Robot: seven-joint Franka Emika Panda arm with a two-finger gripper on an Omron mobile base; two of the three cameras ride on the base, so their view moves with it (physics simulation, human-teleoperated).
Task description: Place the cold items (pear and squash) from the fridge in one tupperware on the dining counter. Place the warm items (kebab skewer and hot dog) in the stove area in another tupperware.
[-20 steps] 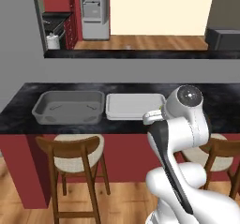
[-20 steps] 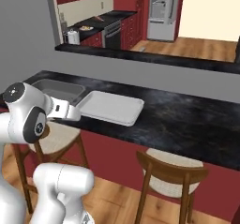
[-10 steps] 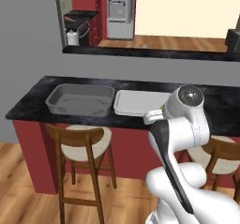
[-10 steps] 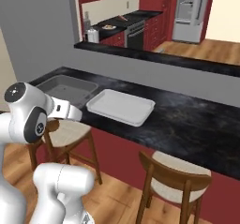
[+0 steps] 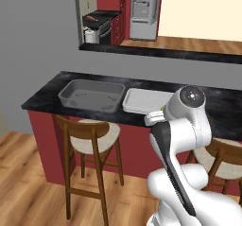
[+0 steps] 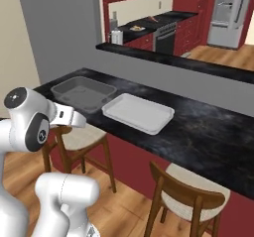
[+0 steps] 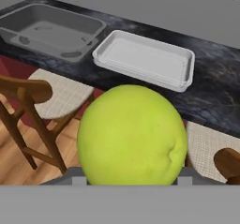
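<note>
A yellow-green pear [image 7: 132, 136] sits close before the hand camera, and my gripper [image 6: 81, 121] is shut on it; the pear hides the fingertips. The hand hangs just short of the dining counter [image 5: 42, 100] [image 6: 208, 132], in front of its near edge. On the counter a deep grey tupperware tub [image 5: 92, 95] [image 6: 83, 92] [image 7: 49, 31] stands to the left of a shallow pale tupperware tray [image 5: 144, 100] [image 6: 139, 113] [image 7: 145, 59]. Both look empty. The fridge [image 5: 144, 12] [image 6: 228, 13] stands far back in the kitchen. Squash is out of view; kebab skewer and hot dog show small on the far counter by the stove.
Wooden stools [image 5: 90, 140] [image 6: 188, 201] stand under the counter's near side, below the hand. A raised grey wall capped in black [image 5: 156, 55] backs the counter. Beyond it lies the stove area [image 6: 158, 25] with red cabinets.
The whole scene has shifted right in both base views, so the base has moved. The counter and both containers sit about as far off as before. The pear stays in the gripper.
</note>
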